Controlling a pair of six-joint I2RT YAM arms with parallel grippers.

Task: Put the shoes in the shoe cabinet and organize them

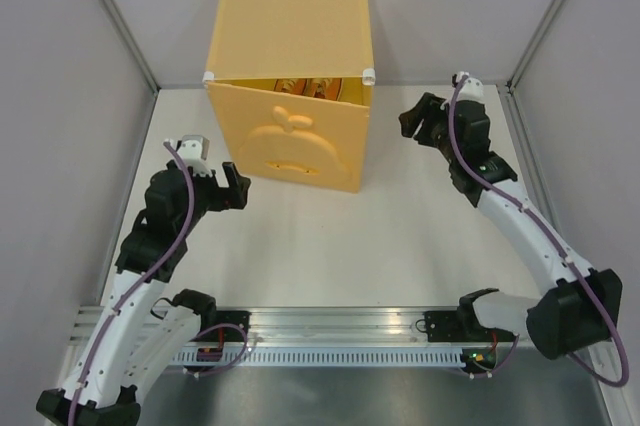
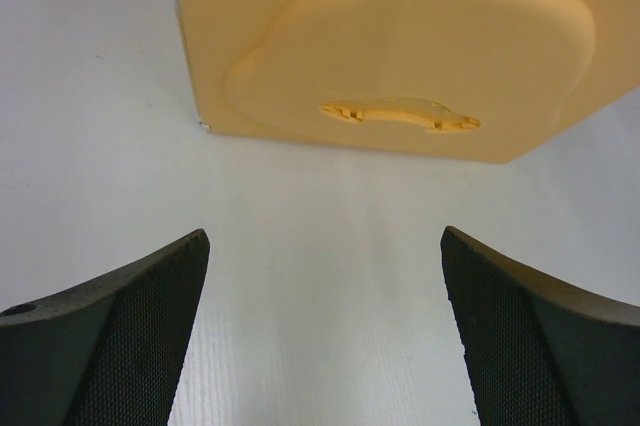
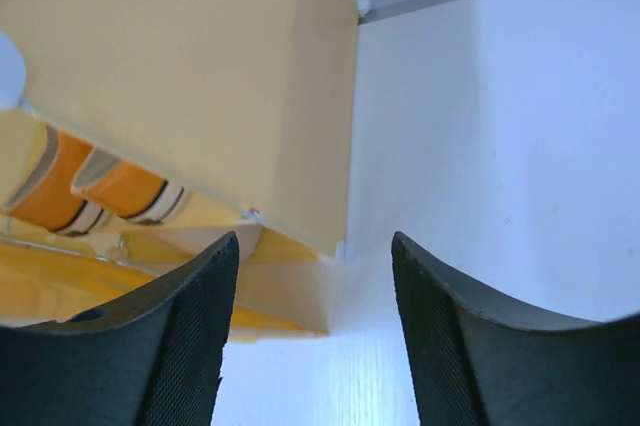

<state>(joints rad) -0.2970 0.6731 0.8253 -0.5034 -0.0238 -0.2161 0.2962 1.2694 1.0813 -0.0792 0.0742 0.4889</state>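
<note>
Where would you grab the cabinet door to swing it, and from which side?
Probably the door's top edge, from above: it stands off the shoe cabinet, leaving a gap that shows orange sneakers, so one finger could fit behind it. The handle slot on the embossed apple looks narrow for a finger. The left pincer and right pincer are both open.

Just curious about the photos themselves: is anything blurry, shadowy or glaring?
Top external view: even, soft light, only a faint shadow by the shoe cabinet, no glare. Left wrist view: the door looks slightly soft. Right wrist view: the table is washed out to a bluish white.
</note>
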